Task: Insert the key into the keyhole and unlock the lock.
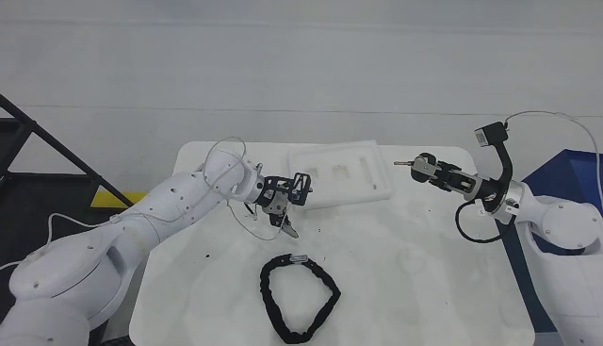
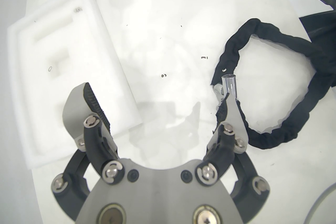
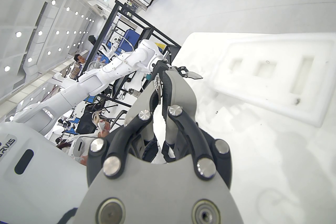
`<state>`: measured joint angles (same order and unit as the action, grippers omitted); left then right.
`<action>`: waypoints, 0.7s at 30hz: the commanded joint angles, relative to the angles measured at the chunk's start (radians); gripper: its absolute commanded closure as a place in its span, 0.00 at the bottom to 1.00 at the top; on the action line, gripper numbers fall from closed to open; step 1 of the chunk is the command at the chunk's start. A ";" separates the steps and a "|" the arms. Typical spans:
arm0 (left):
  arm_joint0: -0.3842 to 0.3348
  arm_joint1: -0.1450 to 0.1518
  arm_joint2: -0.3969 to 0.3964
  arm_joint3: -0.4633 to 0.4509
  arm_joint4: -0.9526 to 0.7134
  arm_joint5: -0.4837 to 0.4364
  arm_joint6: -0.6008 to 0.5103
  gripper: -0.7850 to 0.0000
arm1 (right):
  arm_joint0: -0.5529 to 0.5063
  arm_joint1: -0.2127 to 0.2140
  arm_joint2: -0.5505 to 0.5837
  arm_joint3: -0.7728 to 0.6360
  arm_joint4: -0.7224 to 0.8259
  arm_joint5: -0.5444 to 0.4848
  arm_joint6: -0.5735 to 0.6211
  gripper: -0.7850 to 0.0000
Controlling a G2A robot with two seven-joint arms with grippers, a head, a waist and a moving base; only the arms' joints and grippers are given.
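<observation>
Left pincer (image 2: 157,91) is spread wide, empty, low over the white table (image 1: 424,271). One of its fingertips is close by the metal barrel (image 2: 229,83) of the lock. That barrel sits at the far end of the black cloth-covered chain (image 1: 300,299), which lies in a loop toward the table's near edge. Right pincer (image 1: 417,165) is pressed together on the key (image 1: 403,163), held in the air over the far right of the table, well apart from the lock. A white foam tray (image 1: 344,172) lies at the far side, between the two arms.
</observation>
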<state>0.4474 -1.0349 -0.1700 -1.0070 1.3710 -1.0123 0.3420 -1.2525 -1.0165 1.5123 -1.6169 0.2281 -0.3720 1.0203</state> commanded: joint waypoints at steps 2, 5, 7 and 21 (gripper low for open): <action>0.017 0.002 -0.012 0.007 -0.019 0.032 -0.009 0.00 | 0.000 0.000 0.000 0.000 0.000 0.000 0.000 1.00; 0.051 0.016 -0.029 -0.010 -0.039 0.013 0.035 0.00 | 0.000 0.000 0.000 0.000 0.000 0.000 0.000 1.00; 0.081 0.029 -0.034 -0.030 -0.029 0.000 0.089 0.00 | 0.000 0.000 0.000 0.000 0.000 0.000 0.000 1.00; 0.246 0.118 -0.056 -0.071 0.098 0.039 0.264 0.00 | 0.000 0.000 0.000 0.000 0.000 0.000 0.000 1.00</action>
<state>0.6844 -0.9180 -0.2225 -1.0842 1.4830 -0.9734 0.6143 -1.2525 -1.0165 1.5123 -1.6169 0.2281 -0.3720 1.0203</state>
